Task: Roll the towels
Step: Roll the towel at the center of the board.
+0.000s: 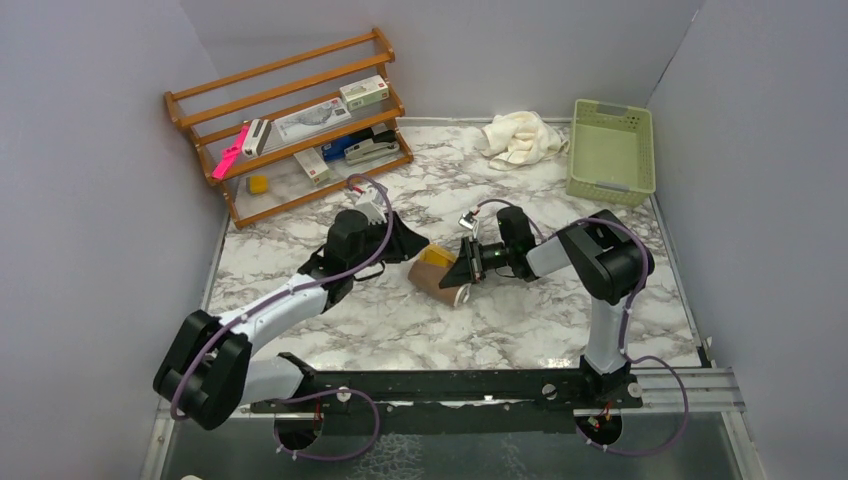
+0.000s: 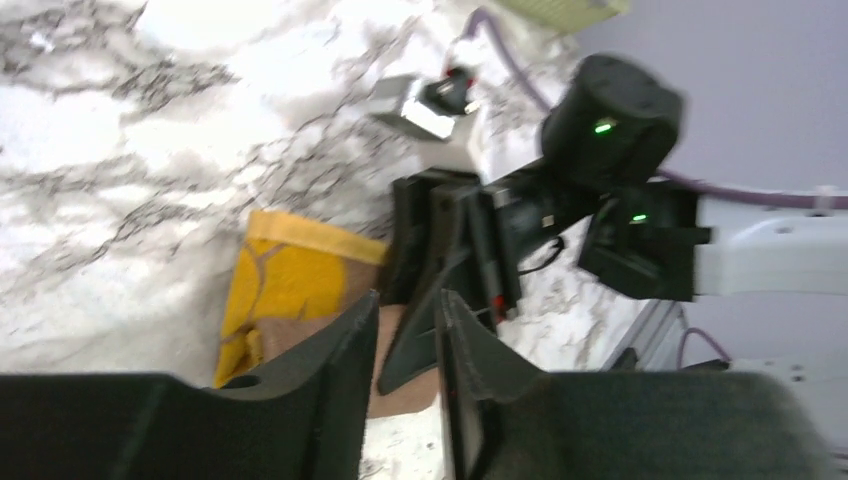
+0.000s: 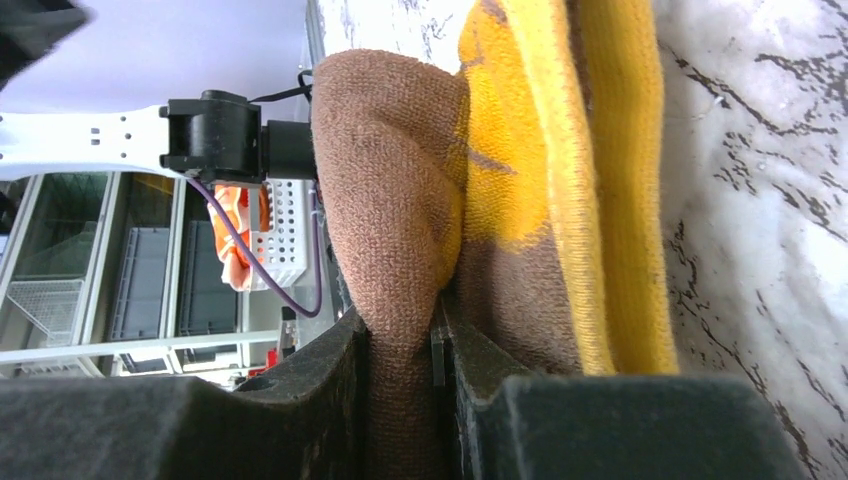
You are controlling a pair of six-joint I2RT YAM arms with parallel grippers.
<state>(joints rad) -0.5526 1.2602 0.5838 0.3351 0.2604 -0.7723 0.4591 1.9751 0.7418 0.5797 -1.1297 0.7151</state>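
The mustard-yellow towel (image 1: 436, 270), brownish on one side, lies partly rolled on the marble table between my two grippers. My right gripper (image 1: 462, 270) is shut on a brown fold of it; in the right wrist view the fold (image 3: 395, 200) is pinched between the jaws of the gripper (image 3: 400, 340). My left gripper (image 1: 412, 245) sits just left of that towel. In the left wrist view it (image 2: 405, 330) stands narrowly open and empty above the towel (image 2: 290, 280). The cream towel (image 1: 520, 138) lies crumpled at the back, far from both grippers.
A pale green plastic basket (image 1: 612, 150) stands at the back right next to the cream towel. A wooden rack (image 1: 290, 125) with small items stands at the back left. Grey walls enclose the table on three sides.
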